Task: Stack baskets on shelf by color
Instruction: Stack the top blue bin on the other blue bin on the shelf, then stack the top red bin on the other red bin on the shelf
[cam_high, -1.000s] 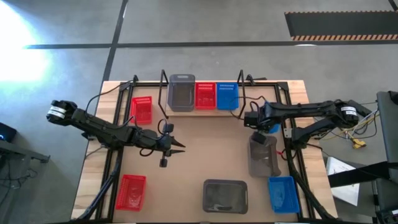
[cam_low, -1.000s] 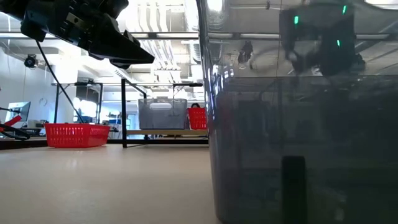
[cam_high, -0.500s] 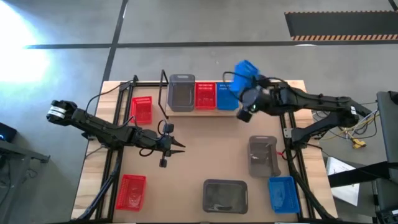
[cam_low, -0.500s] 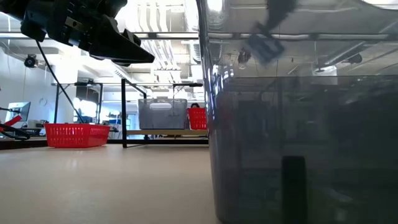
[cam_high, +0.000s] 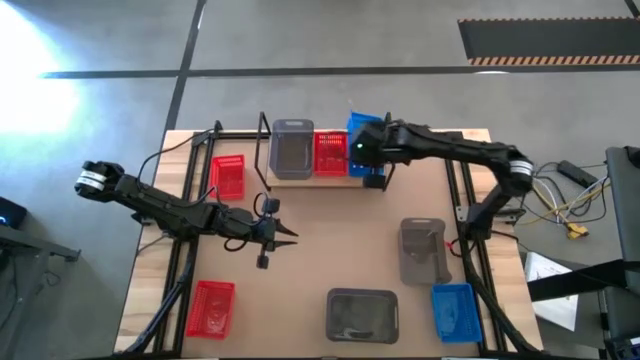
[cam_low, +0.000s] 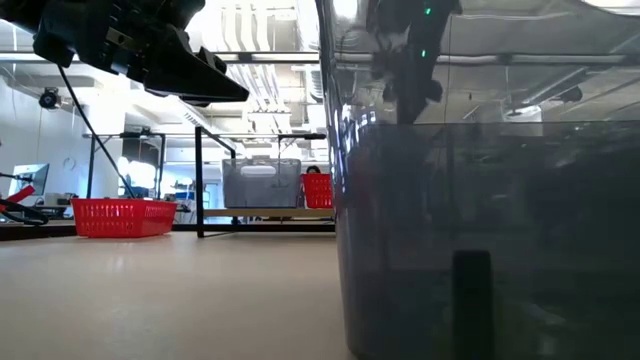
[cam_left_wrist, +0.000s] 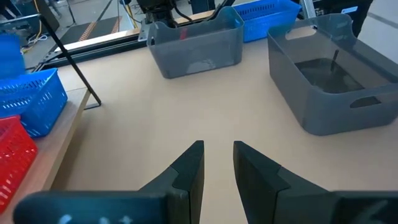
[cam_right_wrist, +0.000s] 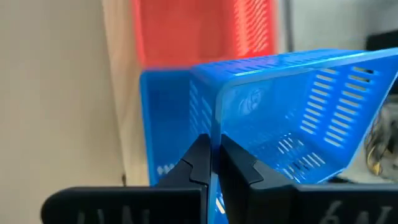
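Blue basket is gripped by its rim in the right jaws, tilted just above another blue basket. Left jaws are held slightly parted over the worktop.

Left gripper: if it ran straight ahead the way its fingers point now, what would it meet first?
Probably bare tabletop: the left gripper points between two grey baskets, nearer the farther one, though depth is unclear.
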